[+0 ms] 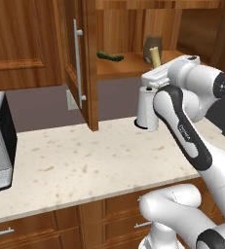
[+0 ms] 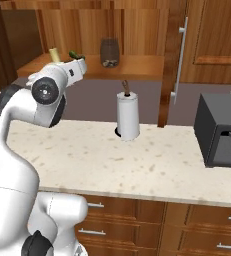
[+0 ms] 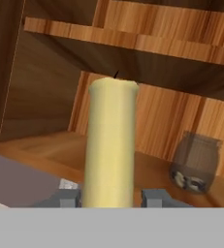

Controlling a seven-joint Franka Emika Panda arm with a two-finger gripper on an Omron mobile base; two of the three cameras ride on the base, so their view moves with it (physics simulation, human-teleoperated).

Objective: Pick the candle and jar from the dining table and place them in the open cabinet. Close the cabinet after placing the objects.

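The gripper (image 3: pixel 111 198) is clamped on the candle (image 3: pixel 111 145), held upright at the mouth of the open cabinet (image 1: pixel 89 63). The hand view shows a wick and a jar (image 3: pixel 197 163) on the shelf; the left base view adds a cucumber (image 1: pixel 110 56).

The candle (image 3: pixel 110 145) is pale yellow with a small black wick. The cabinet (image 1: pixel 89 63) is warm brown wood (vertical grain inside). The glass jar (image 3: pixel 197 163) looks smoky grey-brown. The counter (image 1: pixel 84 160) is cream with brown speckles. The paper-towel roll (image 2: pixel 128 116) is white.
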